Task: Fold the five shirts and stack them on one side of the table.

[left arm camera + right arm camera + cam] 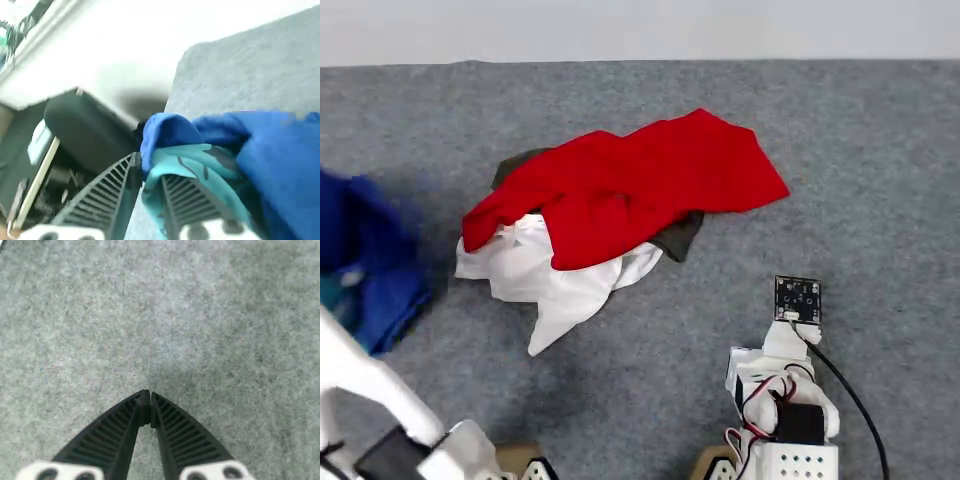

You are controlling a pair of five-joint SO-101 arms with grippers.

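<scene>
A red shirt (pixel 630 185) lies crumpled on top of a pile in the middle of the grey felt table (pixel 880 150). Under it are a white shirt (pixel 555 280) and a dark olive shirt (pixel 680 238). At the table's far left a blue shirt (pixel 365 260) hangs bunched and blurred, with teal cloth (pixel 338 292) beside it. My left gripper (pixel 150 167) is shut on that teal cloth (pixel 190 165), and the blue shirt (pixel 270 150) is draped around it. My right gripper (pixel 150 399) is shut with nothing in it, just above bare felt.
The right arm (pixel 782 400) sits folded at the front edge, right of the pile. The white left arm (pixel 370 385) rises from the front left corner. Beyond the table's left edge (pixel 175 90) are a white floor and a dark object (pixel 85 130). Bare felt lies right of and behind the pile.
</scene>
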